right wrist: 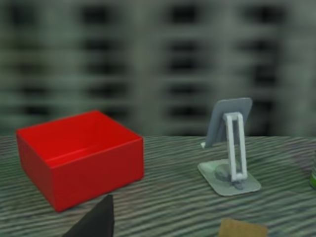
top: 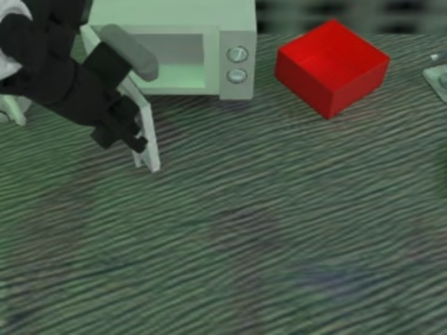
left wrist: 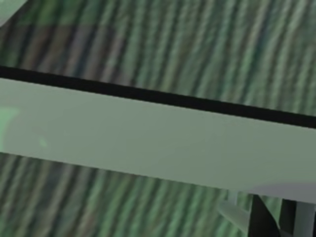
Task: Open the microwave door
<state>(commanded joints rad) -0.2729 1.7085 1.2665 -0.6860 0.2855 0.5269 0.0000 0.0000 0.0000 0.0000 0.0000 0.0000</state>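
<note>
The pale microwave [top: 174, 21] stands at the table's back, left of centre, with two silver knobs [top: 237, 54] on its front. The microwave door [top: 147, 132] is swung far out toward the front, so the cavity shows. My left gripper [top: 136, 143] is at the door's free edge, shut on the thin bar handle. In the left wrist view the door's edge [left wrist: 148, 143] runs across the picture, and the handle [left wrist: 234, 215] sits beside my left gripper [left wrist: 276, 219]. My right gripper [right wrist: 101, 219] shows only as a dark tip and is out of the top view.
A red open box [top: 332, 66] sits right of the microwave and also appears in the right wrist view [right wrist: 79, 158]. A grey phone stand [right wrist: 229, 148] stands at the table's far right [top: 438, 78]. A brown flat object [right wrist: 242, 229] lies near the right gripper.
</note>
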